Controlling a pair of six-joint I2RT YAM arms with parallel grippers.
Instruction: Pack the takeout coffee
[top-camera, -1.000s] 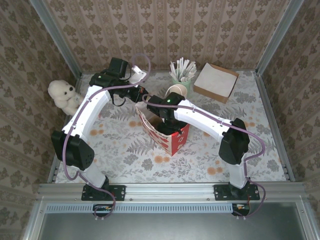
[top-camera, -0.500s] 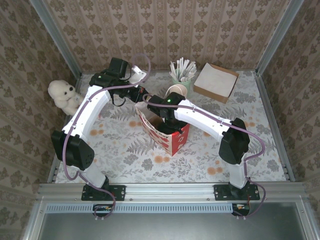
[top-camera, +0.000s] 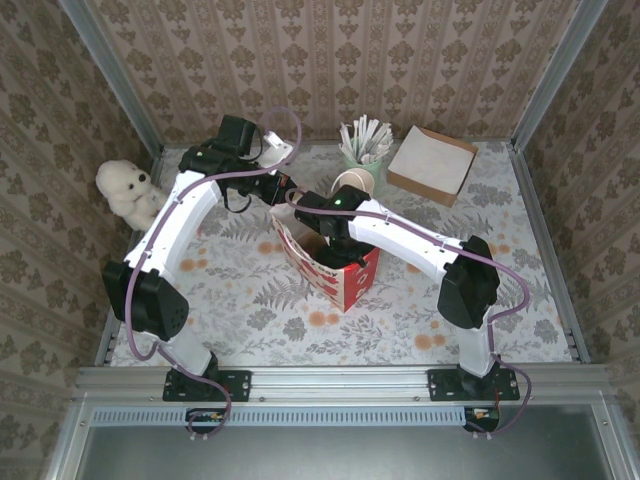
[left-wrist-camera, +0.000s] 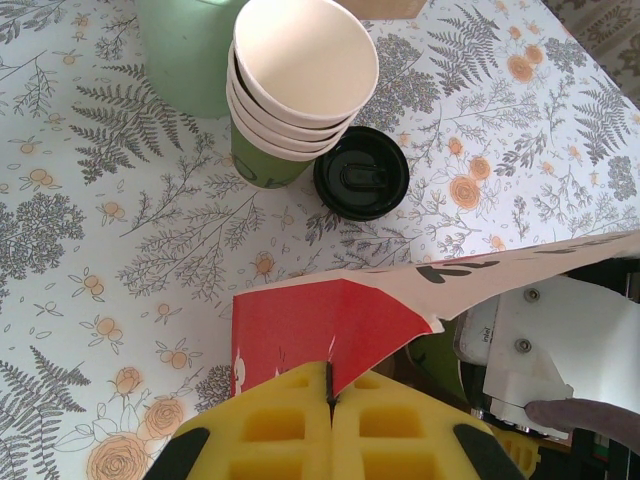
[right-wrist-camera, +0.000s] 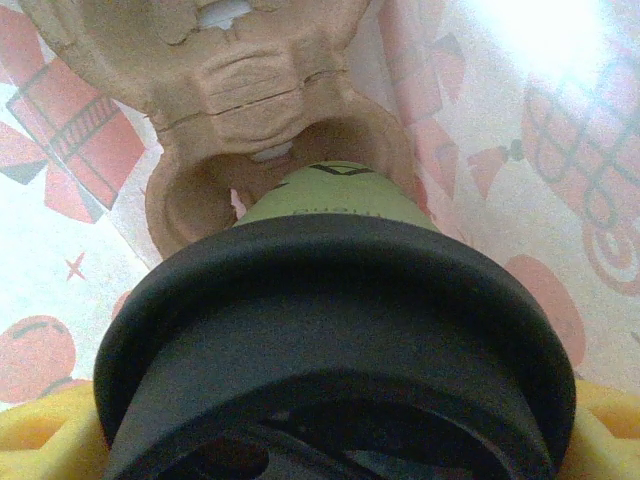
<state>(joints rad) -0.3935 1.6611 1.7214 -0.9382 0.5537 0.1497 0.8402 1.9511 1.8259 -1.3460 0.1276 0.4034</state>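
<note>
My right gripper (right-wrist-camera: 320, 435) clasped the takeout coffee (right-wrist-camera: 330, 290) inside the red-and-white bag (top-camera: 352, 283), a pulp carrier (right-wrist-camera: 240, 90) at its 12 o'clock. My left gripper (left-wrist-camera: 330, 425) was closed on the bag's rim.

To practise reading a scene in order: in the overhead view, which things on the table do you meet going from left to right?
White plush toy → red-and-white paper bag → brown box
</note>
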